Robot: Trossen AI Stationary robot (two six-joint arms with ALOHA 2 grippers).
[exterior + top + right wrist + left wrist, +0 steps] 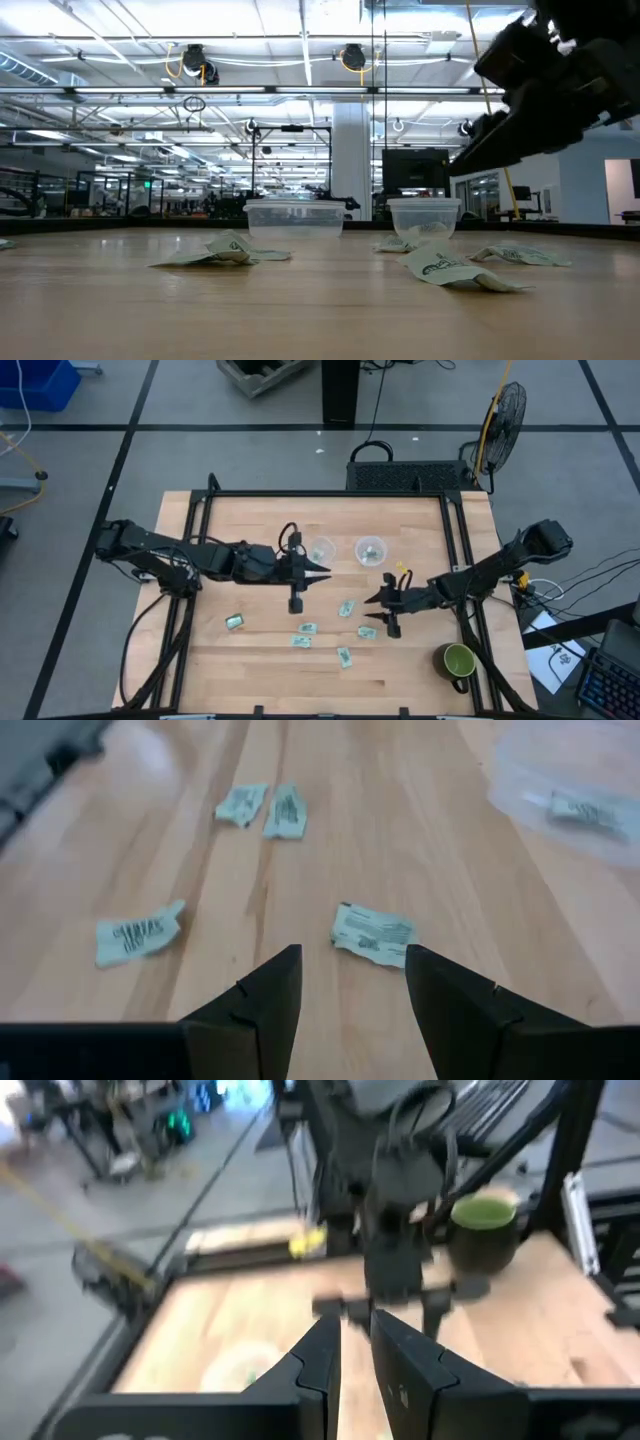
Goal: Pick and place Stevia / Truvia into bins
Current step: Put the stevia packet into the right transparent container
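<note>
High view: the left claw (pixel 322 572) hangs just beside the left cup (pixel 322 549), and the right claw (pixel 372 600) sits over the loose sachets on the table (pixel 260 670). I count six sachets lying on the wood, at (pixel 235 622), (pixel 308 628), (pixel 300 642), (pixel 344 656), (pixel 347 607) and (pixel 367 631), though small ones may hide under the arms. There are two cups; the right cup (pixel 371 550) holds something pale. One green mug (pixel 459 660) stands apart.

Low view: both cups stand upright, with sachets scattered in front.

Left wrist view: the left fingers stand nearly together, and nothing shows between them.

Right wrist view: the right fingers are apart and empty, with one sachet (pixel 373 934) just ahead. The step looks like reaching for a pick; next the claw should drop, straddle that sachet and close.
</note>
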